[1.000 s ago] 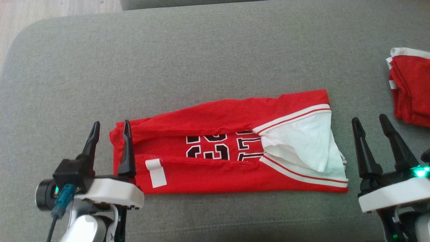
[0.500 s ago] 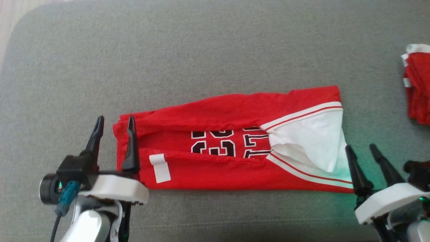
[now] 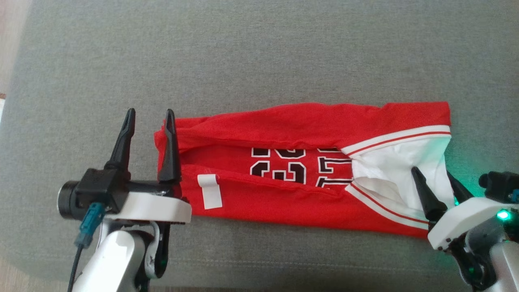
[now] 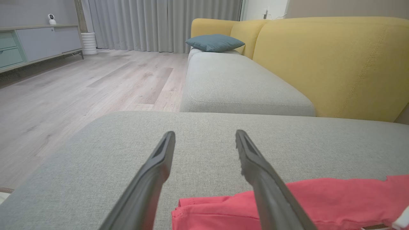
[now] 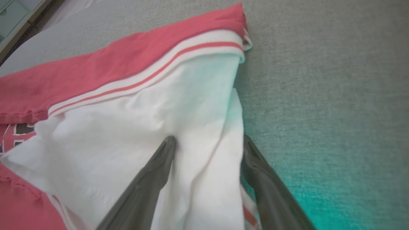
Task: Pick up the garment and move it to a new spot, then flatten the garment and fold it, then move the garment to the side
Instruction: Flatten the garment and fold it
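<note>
dark and spread apart, the left fingers (image 3: pixel 168 150) grip nothing: one lies over the garment's (image 3: pixel 284 202) short end, the end away from its white part, and its partner hangs just off that end over the bare grey cushion (image 3: pixel 259 61). a white label (image 3: pixel 211 190) sits on the garment just inside that end. the right fingers (image 3: pixel 423 192), also released, straddle the garment's other end, one over the white fabric and one at its outer edge, with nothing pinched. the garment lies on the cushion, folded into a long red strip with black numerals at its middle. the left arm (image 3: pixel 109 259) and right arm (image 3: pixel 505 259) come in from the garment's near long side, fingers pointing across it. beyond the garment stand a yellow sofa back (image 4: pixel 335 64), a teal pillow (image 4: pixel 214 43) and a wood floor (image 4: pixel 80 86).
</note>
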